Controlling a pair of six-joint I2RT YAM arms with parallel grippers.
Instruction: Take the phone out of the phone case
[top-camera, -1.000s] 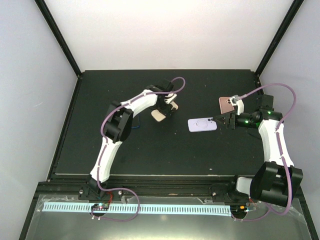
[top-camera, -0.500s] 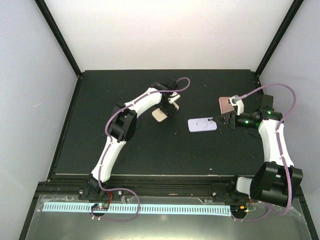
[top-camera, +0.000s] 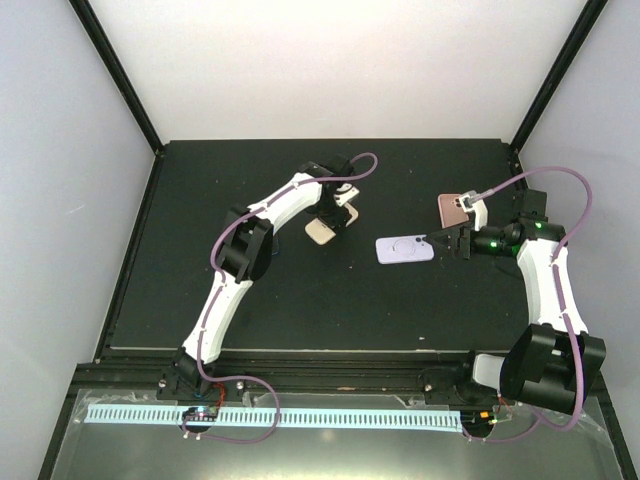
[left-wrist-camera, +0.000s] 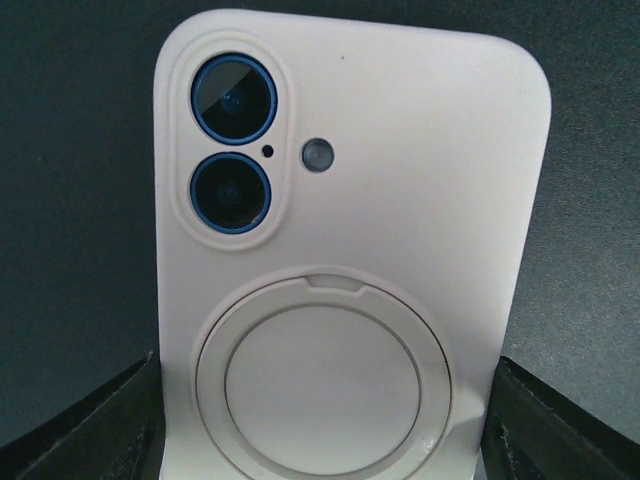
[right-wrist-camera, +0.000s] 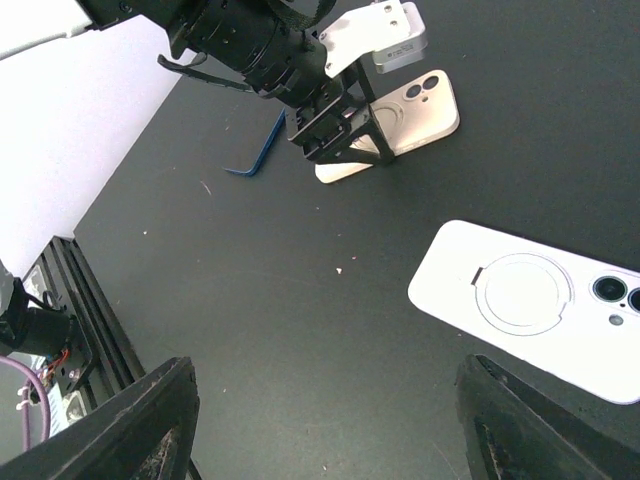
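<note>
A beige cased phone (left-wrist-camera: 350, 200) with blue-ringed lenses and a round ring fills the left wrist view. My left gripper (left-wrist-camera: 325, 425) is shut on its two long edges at the ring end. From above, the phone (top-camera: 320, 232) lies mid-table under the left gripper (top-camera: 335, 215). In the right wrist view it (right-wrist-camera: 420, 105) looks tilted, one end raised. A pale lavender cased phone (top-camera: 405, 249) lies face down on the mat, right of centre. My right gripper (top-camera: 442, 240) is open and empty just right of it. Its jaws (right-wrist-camera: 330, 420) stand wide apart, the lavender case (right-wrist-camera: 540, 300) ahead on the right.
A rose-gold phone (top-camera: 455, 209) lies behind the right gripper, near the right arm's wrist. A thin blue tool (right-wrist-camera: 262, 150) lies on the black mat (top-camera: 330, 300) left of the beige case. White walls and black frame posts surround the mat.
My left wrist has shifted a little to the right and back, and the beige cased phone has moved slightly with it. The right arm and the lavender case have not moved.
</note>
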